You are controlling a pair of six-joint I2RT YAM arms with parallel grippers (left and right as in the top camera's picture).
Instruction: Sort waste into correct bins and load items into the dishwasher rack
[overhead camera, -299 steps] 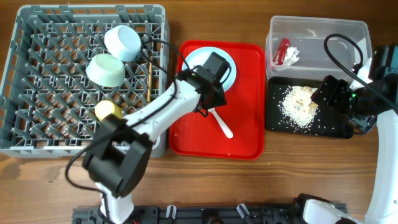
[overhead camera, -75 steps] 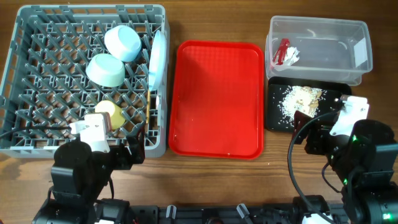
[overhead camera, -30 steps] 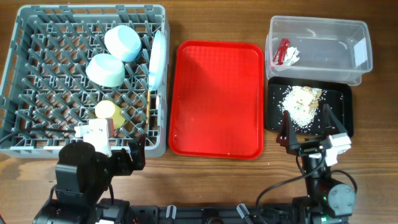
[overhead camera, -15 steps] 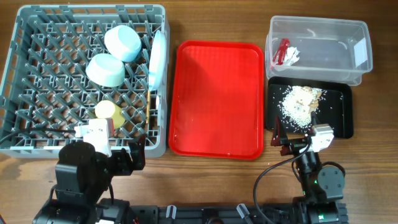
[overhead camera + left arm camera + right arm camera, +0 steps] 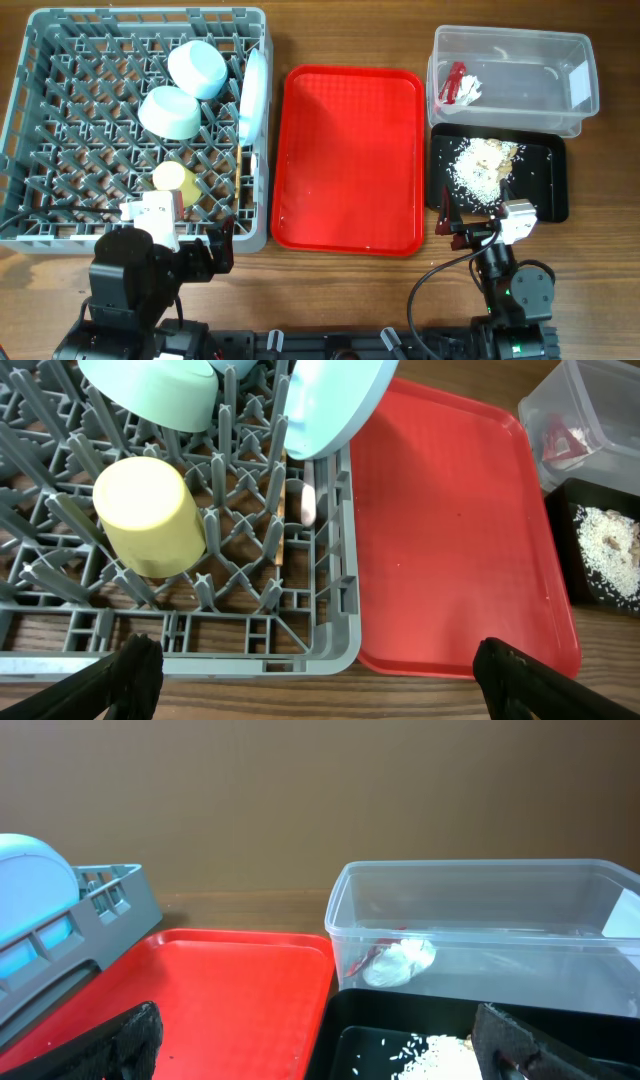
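- Both arms have drawn back to the near edge of the table since ten seconds ago, and the plate (image 5: 252, 98) and the fork have left the red tray (image 5: 350, 150); over the last half second nothing has shifted
- At the near left, the left gripper (image 5: 320, 660) hangs just short of the dishwasher rack (image 5: 140, 14), jaws wide apart and holding nothing
- At the near right, the right gripper (image 5: 320, 1020) sits just near of the black tray (image 5: 545, 185), jaws likewise apart and empty
- Loaded so far:
  - the plate stands on edge between the pegs along the rack's right wall
  - a pale blue bowl (image 5: 197, 68) sits toward the far side
  - a mint-tinted bowl (image 5: 170, 111) sits just near and left of the blue one
  - the yellow cup (image 5: 172, 178) stands upside down nearer still
- In the left wrist view a white sliver (image 5: 308, 500) and a thin wooden strip (image 5: 285, 545) show among the pegs below the plate; these are likely the fork and the chopsticks, but I cannot tell for sure
- Waste sorted so far:
  - the red wrapper (image 5: 455, 80) and the white paper bits (image 5: 472, 90) lie in the left end of the clear tub (image 5: 520, 35)
  - the rice scraps (image 5: 480, 165) are heaped in the black tray
- With the red tray bare and no loose item visible on the wood, the job looks done or nearly so; the one thing left to confirm is that the fork and chopsticks are truly seated in the rack
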